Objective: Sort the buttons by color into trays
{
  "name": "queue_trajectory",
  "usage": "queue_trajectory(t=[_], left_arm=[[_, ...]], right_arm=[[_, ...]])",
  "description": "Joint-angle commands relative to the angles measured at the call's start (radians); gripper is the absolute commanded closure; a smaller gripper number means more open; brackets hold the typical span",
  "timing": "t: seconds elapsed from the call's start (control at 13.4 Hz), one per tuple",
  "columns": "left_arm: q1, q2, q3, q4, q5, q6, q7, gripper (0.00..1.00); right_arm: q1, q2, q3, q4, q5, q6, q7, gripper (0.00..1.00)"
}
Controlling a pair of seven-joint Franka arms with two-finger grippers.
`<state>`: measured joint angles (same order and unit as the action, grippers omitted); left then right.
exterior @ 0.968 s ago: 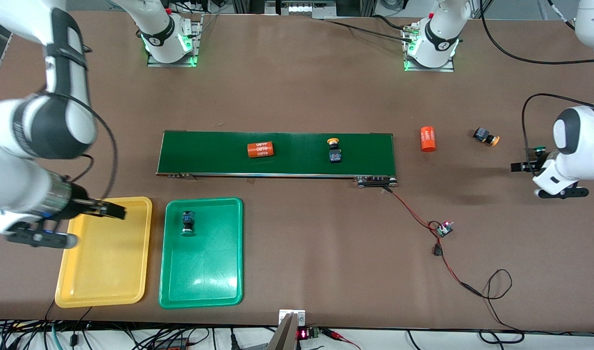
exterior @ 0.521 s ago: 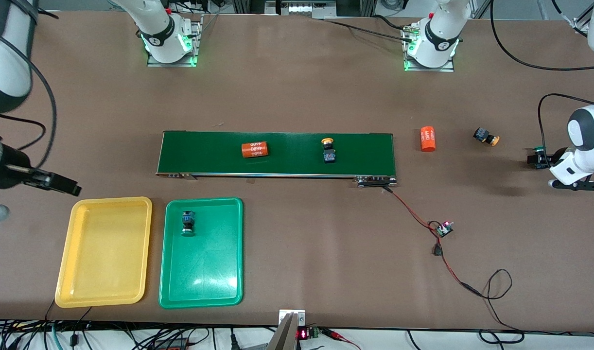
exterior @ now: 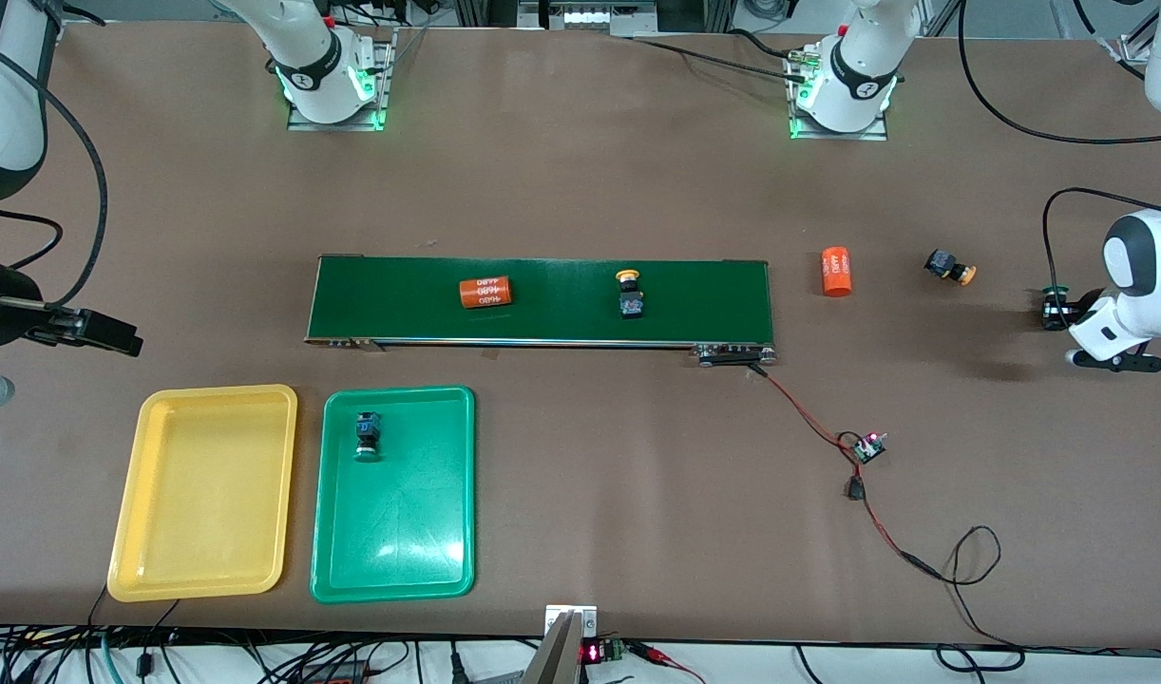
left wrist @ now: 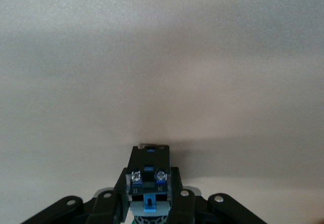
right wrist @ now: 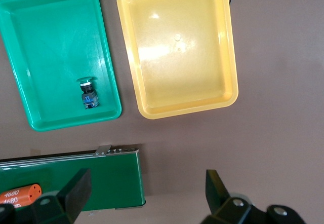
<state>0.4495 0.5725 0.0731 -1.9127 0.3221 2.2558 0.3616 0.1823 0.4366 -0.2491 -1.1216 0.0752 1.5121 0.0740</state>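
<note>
Two hands are mine: my left hand (exterior: 1051, 312) is clamped on a green button (left wrist: 148, 181) low over the desk (exterior: 580, 171) at the left arm's end, and my right hand (exterior: 115, 339) hangs spread wide over the desk by the yellow tray (exterior: 153, 570). Another green button (exterior: 367, 435) lies in the green tray (exterior: 390, 560). One yellow button (exterior: 629, 293) sits on the belt (exterior: 713, 299), another yellow-capped button (exterior: 949, 266) on the desk.

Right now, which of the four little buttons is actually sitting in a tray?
The green-capped button lying in the green tray. One yellow button rides the belt, another lies on the bare table, and the left gripper grips the fourth.
</note>
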Motion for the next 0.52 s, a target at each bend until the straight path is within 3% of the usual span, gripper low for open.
queue_trajectory(t=[0.0, 0.15, 0.3, 0.45], left_arm=[[-0.024, -0.072, -0.038, 0.035, 0.000, -0.140, 0.004, 0.91], [-0.044, -0.108, -0.113, 0.096, -0.058, -0.284, -0.030, 0.91], [-0.095, -0.135, -0.165, 0.129, -0.135, -0.401, -0.078, 0.91], [-0.136, -0.154, -0.266, 0.130, -0.161, -0.456, -0.098, 0.91]], right_arm=[[0.011, -0.018, 0.008, -0.036, -0.005, -0.003, -0.008, 0.00], [0.013, -0.022, 0.013, -0.078, 0.032, 0.013, 0.003, 0.00], [0.011, -0.068, 0.014, -0.188, 0.064, 0.084, 0.007, 0.00], [0.026, -0.119, 0.017, -0.308, 0.064, 0.182, 0.007, 0.00]])
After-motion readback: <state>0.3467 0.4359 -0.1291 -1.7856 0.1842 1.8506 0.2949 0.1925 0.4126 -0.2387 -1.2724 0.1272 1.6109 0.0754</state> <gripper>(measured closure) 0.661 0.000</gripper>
